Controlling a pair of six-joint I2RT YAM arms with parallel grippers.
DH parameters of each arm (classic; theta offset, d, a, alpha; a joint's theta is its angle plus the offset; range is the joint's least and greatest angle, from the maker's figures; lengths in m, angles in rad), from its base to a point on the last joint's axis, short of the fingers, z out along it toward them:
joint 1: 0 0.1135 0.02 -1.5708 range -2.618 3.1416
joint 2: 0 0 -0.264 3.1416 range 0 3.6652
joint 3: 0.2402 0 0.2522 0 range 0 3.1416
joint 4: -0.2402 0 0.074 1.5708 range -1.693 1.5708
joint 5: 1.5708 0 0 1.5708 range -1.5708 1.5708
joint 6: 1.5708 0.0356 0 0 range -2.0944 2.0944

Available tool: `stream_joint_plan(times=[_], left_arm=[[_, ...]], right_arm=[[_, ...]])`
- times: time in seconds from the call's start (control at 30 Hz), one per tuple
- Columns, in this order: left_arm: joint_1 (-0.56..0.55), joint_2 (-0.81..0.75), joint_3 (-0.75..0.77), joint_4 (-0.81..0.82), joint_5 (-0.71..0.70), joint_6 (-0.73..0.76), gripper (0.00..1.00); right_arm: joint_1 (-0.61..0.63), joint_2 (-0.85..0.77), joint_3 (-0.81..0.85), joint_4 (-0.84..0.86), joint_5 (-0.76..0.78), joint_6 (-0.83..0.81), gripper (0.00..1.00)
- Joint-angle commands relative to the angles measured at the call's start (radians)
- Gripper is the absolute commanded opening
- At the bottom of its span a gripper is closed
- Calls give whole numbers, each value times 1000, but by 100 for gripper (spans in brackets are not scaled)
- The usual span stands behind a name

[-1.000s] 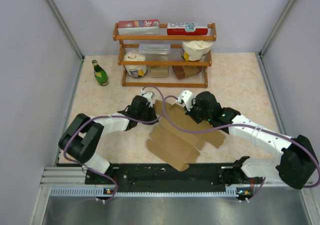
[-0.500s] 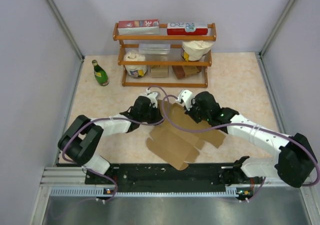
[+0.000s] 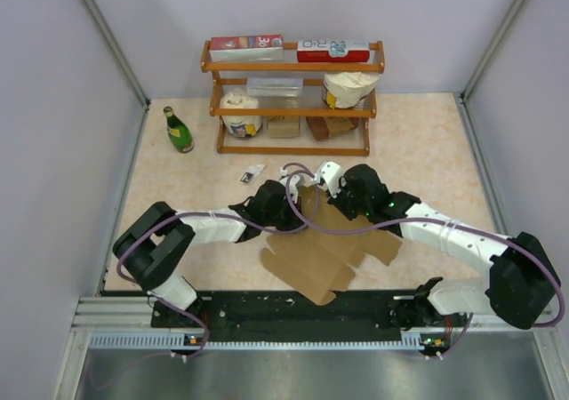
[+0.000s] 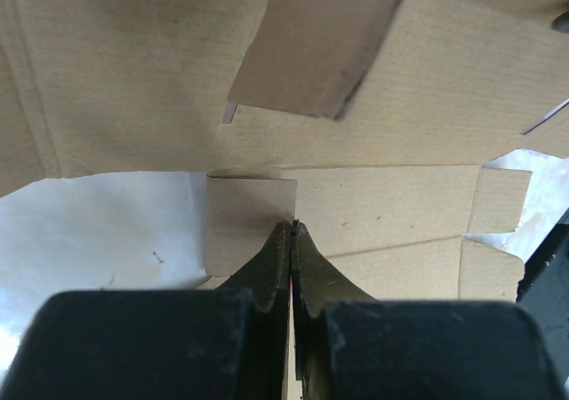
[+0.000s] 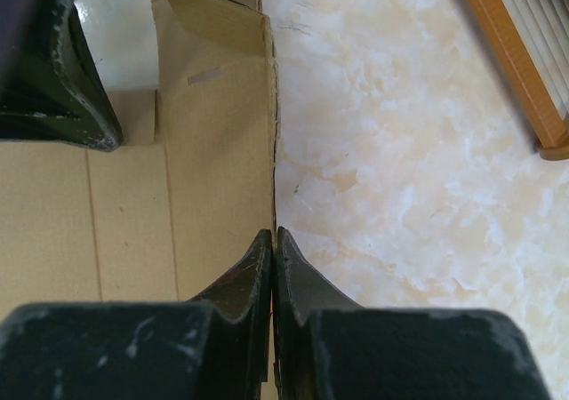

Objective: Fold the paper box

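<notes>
Left gripper (image 4: 292, 228) was clamped fully together, tips against a flap edge of the paper box (image 3: 311, 251) (whether cardboard sat pinched between them could not be told). Right gripper (image 5: 273, 234) was likewise closed, tips on another edge. The box lay unfolded on the marbled table (image 3: 418, 142), between both arms.

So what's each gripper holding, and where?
Both look shut on the paper box: left gripper on a small tab edge, right gripper on the sheet's side edge.
</notes>
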Motion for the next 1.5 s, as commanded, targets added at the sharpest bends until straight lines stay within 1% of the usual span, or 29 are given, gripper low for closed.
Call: stream_joint_plan(times=[0.0, 0.27, 0.33, 0.4, 0.53, 0.63, 0.7, 0.77, 0.83, 0.9, 0.93, 1.0, 1.07, 1.13, 1.17, 1.27, 1.4, 1.47], left_arm=[[-15, 53, 28, 53, -15, -22, 0], [-16, 114, 19, 85, -24, -23, 0], [-16, 99, 13, 93, -13, -13, 0], [-16, 62, 14, 67, -24, 3, 0], [-13, -66, 33, -16, -44, 33, 0], [-6, -201, 31, -79, -53, 53, 0], [-1, -313, 4, -93, -100, 59, 0], [11, -437, -48, -62, -171, 79, 0], [58, -534, -66, -64, -211, 96, 1], [140, -573, -56, -73, -194, 105, 5], [189, -574, -46, -73, -179, 107, 8], [265, -544, 2, -99, -174, 104, 8], [310, -490, 57, -122, -162, 113, 8], [335, -433, 112, -137, -159, 118, 8], [342, -404, 138, -150, -173, 109, 9], [385, -315, 206, -160, -153, 79, 17], [415, -200, 259, -145, -66, 56, 19], [415, -150, 275, -144, 32, 59, 21]], right_arm=[[11, 1, 1, 54, 8, 16, 0], [11, -3, 0, 52, 3, 18, 0], [11, -7, 0, 52, 5, 16, 0], [11, -11, 0, 49, 9, 15, 0], [11, -22, 0, 49, 31, 4, 0], [11, -28, 1, 52, 52, -11, 0], [11, -36, -2, 58, 58, -22, 0], [11, -46, -3, 58, 42, -39, 0], [11, -59, -3, 60, 31, -65, 0], [11, -79, -9, 63, 31, -89, 0], [11, -89, -15, 61, 31, -102, 0], [11, -111, -23, 52, 6, -154, 0], [11, -143, -48, 51, -27, -212, 0], [11, -175, -65, 58, -35, -240, 0], [11, -184, -69, 57, -63, -257, 0], [11, -217, -80, 45, -84, -307, 0], [13, -244, -78, 25, -113, -356, 0], [14, -250, -80, 23, -112, -375, 0]])
